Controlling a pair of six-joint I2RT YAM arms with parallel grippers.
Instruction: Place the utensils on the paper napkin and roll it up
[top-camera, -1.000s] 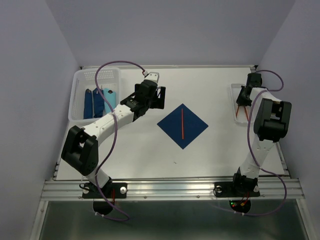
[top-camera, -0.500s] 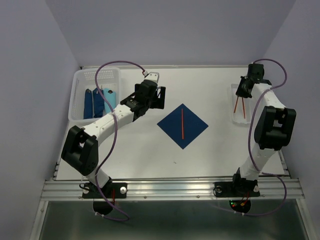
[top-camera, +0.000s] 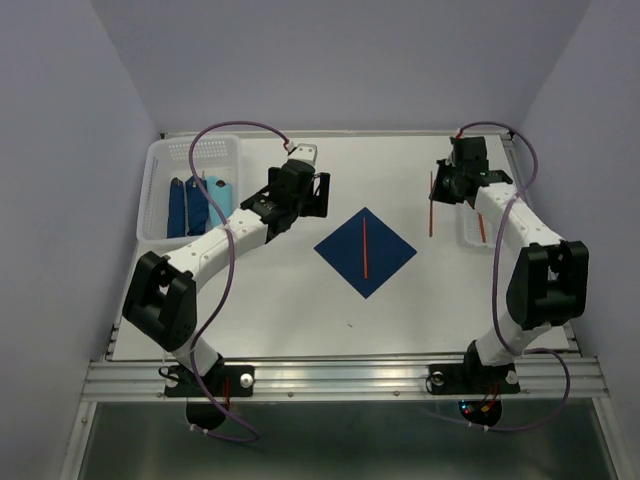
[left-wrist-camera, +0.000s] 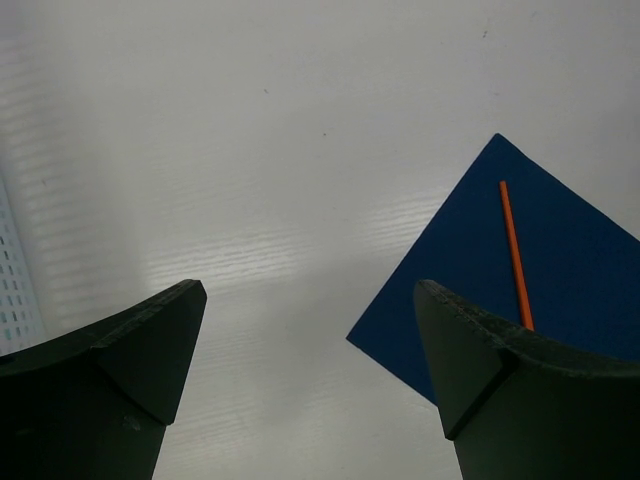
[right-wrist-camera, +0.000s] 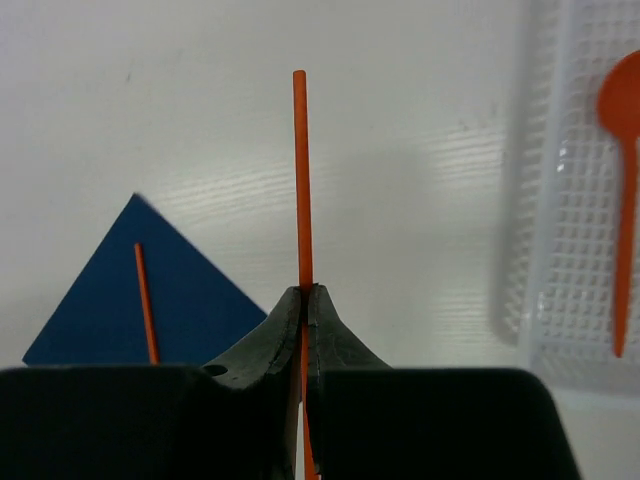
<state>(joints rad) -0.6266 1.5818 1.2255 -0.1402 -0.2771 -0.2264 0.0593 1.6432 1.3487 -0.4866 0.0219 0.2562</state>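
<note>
The dark navy paper napkin (top-camera: 380, 262) lies as a diamond at the table's middle, with one thin orange stick utensil (top-camera: 365, 247) lying along it. My right gripper (top-camera: 438, 190) is shut on a second orange stick (top-camera: 431, 215), held above the bare table between the napkin and the right tray. In the right wrist view this held stick (right-wrist-camera: 299, 170) pokes forward from the closed gripper (right-wrist-camera: 308, 292), with the napkin (right-wrist-camera: 190, 300) to the left. My left gripper (top-camera: 318, 195) stands open and empty just beyond the napkin's (left-wrist-camera: 560, 250) left corner, jaws wide in the left wrist view (left-wrist-camera: 305, 295).
A clear mesh tray (top-camera: 468, 238) at the right edge holds an orange spoon (right-wrist-camera: 625, 200). A white basket (top-camera: 165, 160) at the far left holds dark blue and light blue rolls (top-camera: 195, 205). Purple walls close in the table on three sides.
My right gripper has lifted an orange stick out of the right tray and carried it left, toward the napkin. The left arm has not moved.
</note>
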